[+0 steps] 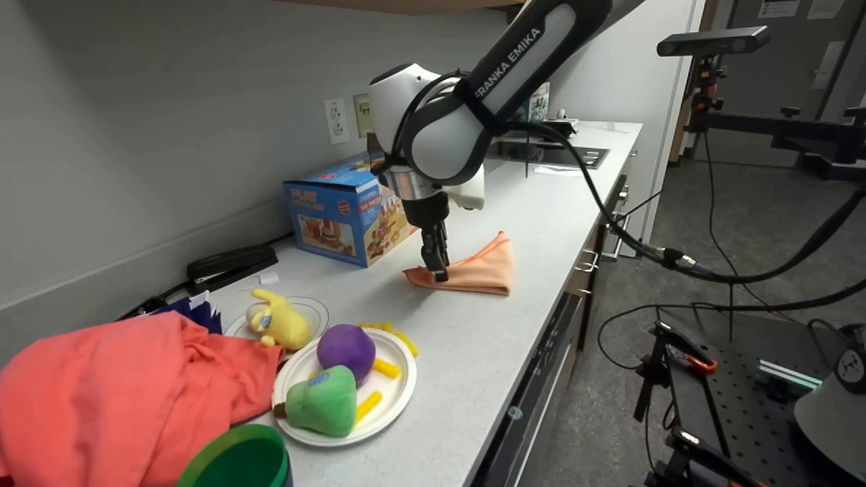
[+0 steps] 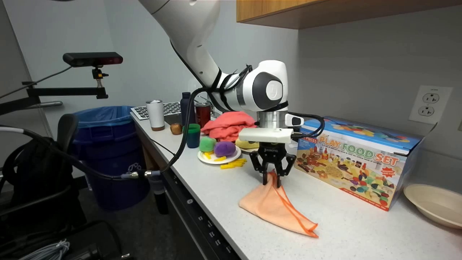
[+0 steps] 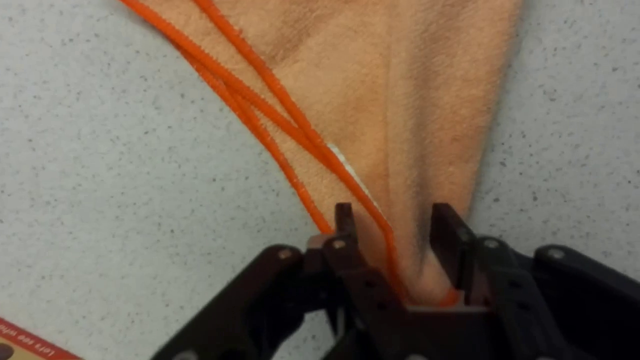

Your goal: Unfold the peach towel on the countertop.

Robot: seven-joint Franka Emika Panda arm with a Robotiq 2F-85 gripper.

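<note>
Both exterior views share the countertop (image 1: 467,338), facing opposite ways; wrist view looks closely down

The pale, speckled countertop (image 1: 446,352) is carrying the peach towel (image 2: 265,206), which is lying in folds near a blue box (image 2: 348,166) — a beige bowl (image 2: 436,204) is sitting beside that box. Further along, a white plate (image 1: 399,396) is resting between a green cup (image 2: 193,136) and yellow strips (image 2: 232,164), while a coral-red cloth heap (image 1: 115,399) is lying bunched close by and a white tumbler (image 2: 156,116) is standing beyond the cup.

Box (image 2: 350,164) reads "PLAY FOOD SET"; arm (image 1: 524,64), apparently, "FRANKA EMIKA"
</note>
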